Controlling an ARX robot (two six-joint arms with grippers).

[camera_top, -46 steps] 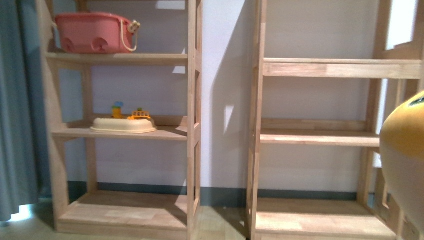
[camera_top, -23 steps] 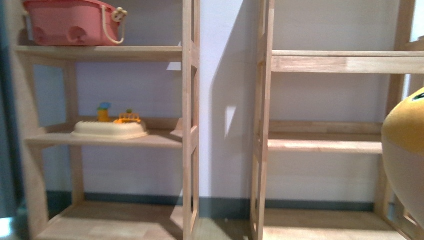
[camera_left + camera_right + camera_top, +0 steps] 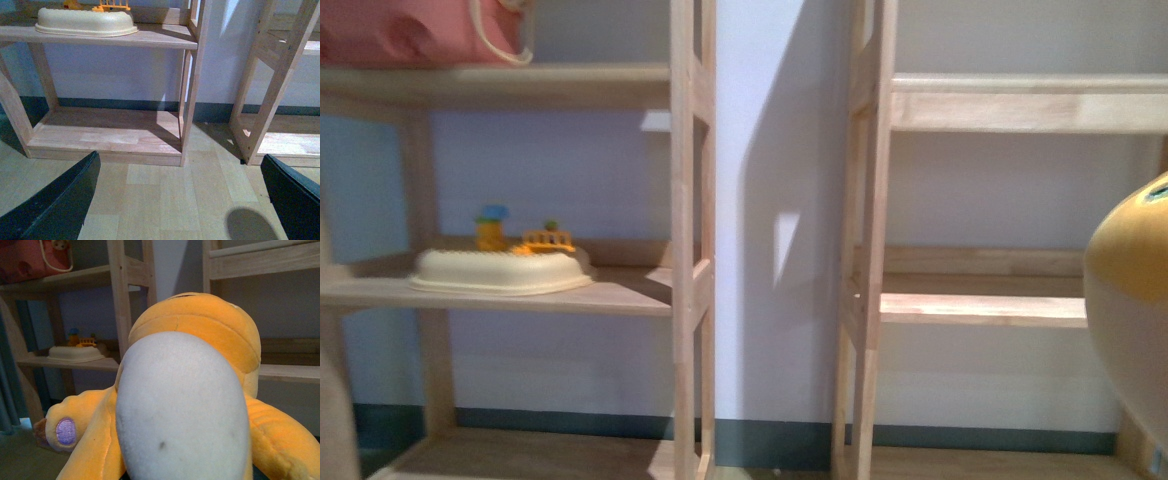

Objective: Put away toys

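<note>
Two wooden racks (image 3: 682, 200) on wood floor (image 3: 165, 200) | left jaws apart | right jaws unseen behind plush (image 3: 185, 405)

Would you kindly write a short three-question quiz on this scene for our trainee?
1. True or false: the left hand holds a toy.
2. Relative to the pink tub, the cream block base sits: A beside it; B one shelf lower; C two shelves lower.
3. Fill in: the right wrist view mostly shows the ___.
Key: 1 false, it is open and empty; 2 B; 3 orange plush toy.
</note>
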